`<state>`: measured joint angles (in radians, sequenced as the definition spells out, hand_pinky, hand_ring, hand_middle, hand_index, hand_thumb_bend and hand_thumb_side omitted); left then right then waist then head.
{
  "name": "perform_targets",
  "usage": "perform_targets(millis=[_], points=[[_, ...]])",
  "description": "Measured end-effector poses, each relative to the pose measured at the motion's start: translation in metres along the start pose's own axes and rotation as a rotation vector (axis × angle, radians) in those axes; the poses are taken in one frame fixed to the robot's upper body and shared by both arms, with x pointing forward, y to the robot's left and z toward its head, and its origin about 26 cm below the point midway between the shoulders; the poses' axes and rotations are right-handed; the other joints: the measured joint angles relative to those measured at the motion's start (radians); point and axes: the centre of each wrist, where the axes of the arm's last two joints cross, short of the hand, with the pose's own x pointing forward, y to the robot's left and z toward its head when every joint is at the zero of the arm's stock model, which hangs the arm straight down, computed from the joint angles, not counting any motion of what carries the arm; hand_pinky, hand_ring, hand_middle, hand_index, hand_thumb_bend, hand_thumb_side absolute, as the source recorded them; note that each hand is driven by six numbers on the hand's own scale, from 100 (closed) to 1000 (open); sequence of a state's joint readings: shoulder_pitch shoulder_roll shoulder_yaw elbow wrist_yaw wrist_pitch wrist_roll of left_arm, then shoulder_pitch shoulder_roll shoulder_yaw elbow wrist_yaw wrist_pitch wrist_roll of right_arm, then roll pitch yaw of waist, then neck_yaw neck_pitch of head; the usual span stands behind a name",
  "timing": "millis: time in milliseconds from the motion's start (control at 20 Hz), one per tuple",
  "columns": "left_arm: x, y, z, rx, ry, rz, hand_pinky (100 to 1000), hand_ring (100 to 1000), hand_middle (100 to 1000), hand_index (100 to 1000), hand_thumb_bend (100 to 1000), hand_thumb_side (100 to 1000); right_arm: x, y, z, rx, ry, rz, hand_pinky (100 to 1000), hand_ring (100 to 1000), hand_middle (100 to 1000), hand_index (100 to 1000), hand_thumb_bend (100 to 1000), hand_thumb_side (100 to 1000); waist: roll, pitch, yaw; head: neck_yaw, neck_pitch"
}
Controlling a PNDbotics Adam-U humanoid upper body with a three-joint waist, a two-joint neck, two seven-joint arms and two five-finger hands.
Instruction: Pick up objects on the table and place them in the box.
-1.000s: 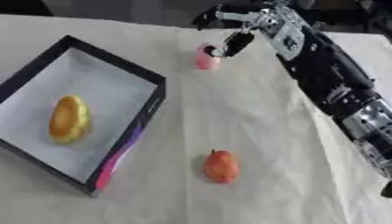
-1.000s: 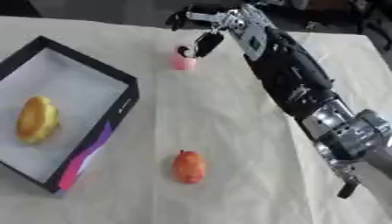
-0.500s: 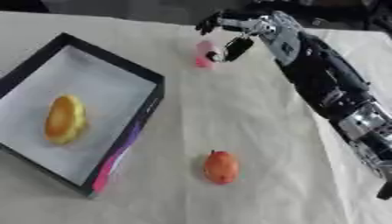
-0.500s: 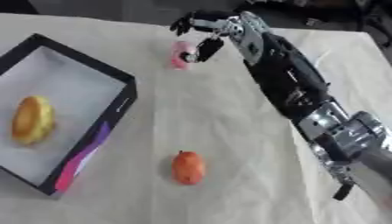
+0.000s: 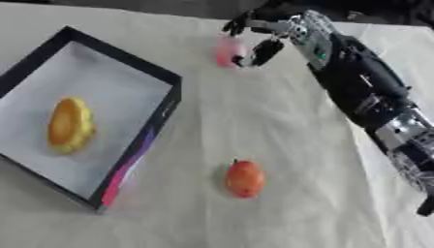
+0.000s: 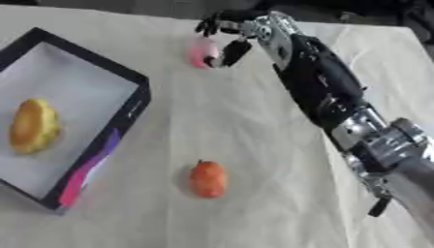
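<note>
A small pink object (image 5: 227, 51) stands at the far side of the cloth-covered table. My right hand (image 5: 270, 30) reaches over it from the right. Its fingers arch over the object's far side and the thumb (image 5: 259, 52) is at its near right side, but the hand is open. The object is on the cloth. An orange-red fruit (image 5: 245, 178) lies alone near the front middle. The black box (image 5: 166, 104) with a white floor sits at the left and holds a yellow-and-brown bun (image 5: 69, 125). My left hand is out of sight.
My right forearm (image 6: 326, 92) crosses the right side of the table, from the lower right up to the far middle. Beige cloth (image 5: 254, 126) lies bare between the box and the arm. The box's right wall has a pink stripe (image 5: 120, 179).
The whole picture has shifted, so the camera moved. My right hand's fingers and thumb have come down around the pink object. The fruit, the bun and the box stay put.
</note>
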<state>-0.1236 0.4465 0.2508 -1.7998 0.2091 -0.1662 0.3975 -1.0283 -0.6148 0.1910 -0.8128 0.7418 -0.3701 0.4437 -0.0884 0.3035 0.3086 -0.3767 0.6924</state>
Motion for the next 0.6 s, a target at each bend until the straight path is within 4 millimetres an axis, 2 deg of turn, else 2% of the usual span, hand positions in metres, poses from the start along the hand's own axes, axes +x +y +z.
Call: perform_targets(millis=[350, 500, 600], points=[[-0.0008, -0.0014, 0.0011, 0.003, 0.003, 0.005, 866, 726, 776, 886, 100, 750, 0.0009, 0.007, -0.0042, -0.01, 0.043, 0.017, 900, 822, 731, 901, 218, 352, -0.006, 0.011, 0.009, -0.004, 0.0], [-0.0008, -0.0015, 0.0011, 0.003, 0.003, 0.005, 866, 724, 776, 886, 100, 754, 0.0006, 0.0089, -0.0049, -0.016, 0.061, 0.022, 882, 796, 645, 843, 185, 358, -0.006, 0.013, 0.013, -0.005, 0.0], [-0.0008, -0.0015, 0.0011, 0.003, 0.003, 0.005, 867, 723, 776, 886, 100, 755, 0.0017, 0.0094, -0.006, -0.024, 0.068, 0.022, 869, 763, 579, 781, 131, 347, -0.007, 0.013, 0.013, -0.006, 0.0]])
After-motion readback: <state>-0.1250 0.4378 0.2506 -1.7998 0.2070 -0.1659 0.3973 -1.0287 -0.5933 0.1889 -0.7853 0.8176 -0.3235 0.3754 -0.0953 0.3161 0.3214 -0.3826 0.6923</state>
